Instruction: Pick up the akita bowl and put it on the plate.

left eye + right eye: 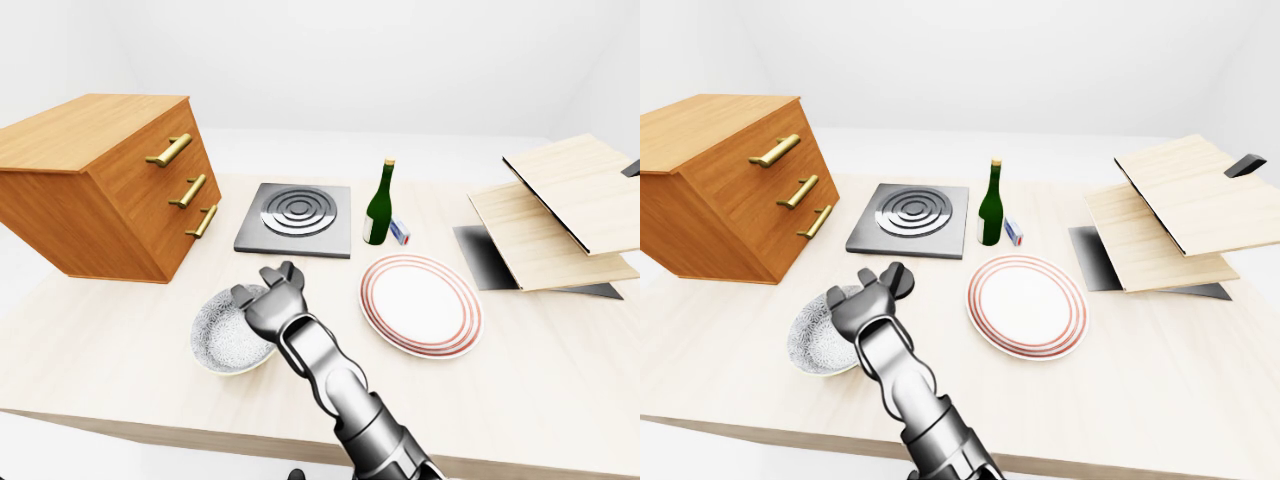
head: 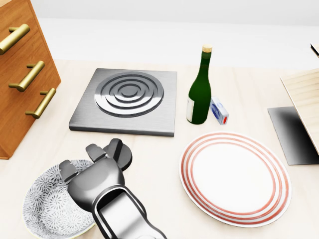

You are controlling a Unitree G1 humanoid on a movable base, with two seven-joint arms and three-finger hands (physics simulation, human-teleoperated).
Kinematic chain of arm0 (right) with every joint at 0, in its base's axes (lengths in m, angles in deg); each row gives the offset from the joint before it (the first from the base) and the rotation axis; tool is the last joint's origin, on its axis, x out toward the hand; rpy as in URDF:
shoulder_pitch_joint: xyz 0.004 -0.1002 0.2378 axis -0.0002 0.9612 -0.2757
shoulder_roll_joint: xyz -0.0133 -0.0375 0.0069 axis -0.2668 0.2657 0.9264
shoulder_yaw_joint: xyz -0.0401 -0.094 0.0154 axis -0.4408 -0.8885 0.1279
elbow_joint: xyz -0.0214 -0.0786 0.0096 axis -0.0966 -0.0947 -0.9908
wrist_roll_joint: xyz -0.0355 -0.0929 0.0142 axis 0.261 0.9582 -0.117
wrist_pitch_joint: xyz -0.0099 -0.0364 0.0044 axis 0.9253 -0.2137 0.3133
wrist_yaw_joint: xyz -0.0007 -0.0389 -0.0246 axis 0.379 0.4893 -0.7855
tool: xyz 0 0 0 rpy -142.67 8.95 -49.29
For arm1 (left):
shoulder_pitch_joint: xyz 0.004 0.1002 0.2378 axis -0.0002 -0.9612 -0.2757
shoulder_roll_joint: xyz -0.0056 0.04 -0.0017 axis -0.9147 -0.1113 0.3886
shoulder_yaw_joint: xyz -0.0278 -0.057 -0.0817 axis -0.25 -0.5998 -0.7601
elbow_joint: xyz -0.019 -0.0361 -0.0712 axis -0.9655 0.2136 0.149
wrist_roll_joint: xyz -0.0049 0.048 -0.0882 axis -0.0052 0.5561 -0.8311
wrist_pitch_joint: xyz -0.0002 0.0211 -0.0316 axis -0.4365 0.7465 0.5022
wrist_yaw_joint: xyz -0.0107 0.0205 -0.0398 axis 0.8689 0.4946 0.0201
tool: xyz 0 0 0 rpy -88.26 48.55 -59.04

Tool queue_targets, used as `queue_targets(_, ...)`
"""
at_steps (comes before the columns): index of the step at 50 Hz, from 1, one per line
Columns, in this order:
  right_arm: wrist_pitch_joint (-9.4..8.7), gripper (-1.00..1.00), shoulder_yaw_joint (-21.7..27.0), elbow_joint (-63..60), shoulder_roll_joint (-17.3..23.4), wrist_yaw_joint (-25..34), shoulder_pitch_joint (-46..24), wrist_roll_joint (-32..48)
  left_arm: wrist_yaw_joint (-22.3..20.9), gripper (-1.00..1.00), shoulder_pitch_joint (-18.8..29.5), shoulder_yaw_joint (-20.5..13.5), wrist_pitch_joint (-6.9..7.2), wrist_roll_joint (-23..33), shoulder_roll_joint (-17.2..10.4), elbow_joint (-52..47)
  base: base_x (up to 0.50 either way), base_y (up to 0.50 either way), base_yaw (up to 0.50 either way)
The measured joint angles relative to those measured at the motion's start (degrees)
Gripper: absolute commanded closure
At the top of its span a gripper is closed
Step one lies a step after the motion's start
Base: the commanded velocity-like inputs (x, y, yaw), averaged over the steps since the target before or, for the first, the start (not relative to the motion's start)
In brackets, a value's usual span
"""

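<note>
The akita bowl (image 2: 42, 209), white with a dark speckled pattern, sits on the table at the lower left of the head view. My right hand (image 2: 94, 159) hangs over the bowl's right rim with its two fingers spread, open and holding nothing. Its grey forearm runs in from the bottom edge and hides part of the rim. The plate (image 2: 234, 181), white with red rings, lies bare on the table to the right of the bowl, about a hand's width from the hand. My left hand does not show in any view.
A green wine bottle (image 2: 199, 89) and a small box (image 2: 219, 110) stand just above the plate. A grey stove burner (image 2: 127, 97) lies above the bowl. A wooden drawer cabinet (image 1: 100, 180) is at the left, and slanted wooden boards (image 1: 560, 215) at the right.
</note>
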Motion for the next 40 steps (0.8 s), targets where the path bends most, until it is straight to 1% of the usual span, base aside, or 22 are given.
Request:
queue_targets(5,-0.38,-1.00,-1.1,1.5,0.0,0.0,1.1,0.5,0.0,-1.00,-0.1,-0.3,0.00,-0.4,-0.2,0.0,0.00,0.00,0.00)
queue_targets(15,-2.03,-1.00,-1.2,5.6,0.0,0.0,1.2,1.1,0.0,-1.00,-0.4,-0.4,0.00,-0.4,-0.1,-0.2,0.00,0.00,0.00)
queue_targets(24,-2.76,-1.00,-1.6,8.6,0.0,0.0,0.4,2.2,0.0,-1.00,-0.6,-0.4,0.00,-0.4,0.1,-0.2,0.00,0.00,0.00)
queue_targets(35,-2.67,-1.00,-2.6,11.9,0.0,0.0,-0.4,3.8,0.0,-1.00,-0.7,-0.8,0.00,-0.7,0.1,-0.1,0.00,0.00,0.00)
queue_targets(40,-1.54,-1.00,-2.7,12.9,0.0,0.0,-0.8,3.6,0.0,-1.00,-0.8,-0.7,0.00,-0.8,0.2,-0.1,0.00,0.00,0.00)
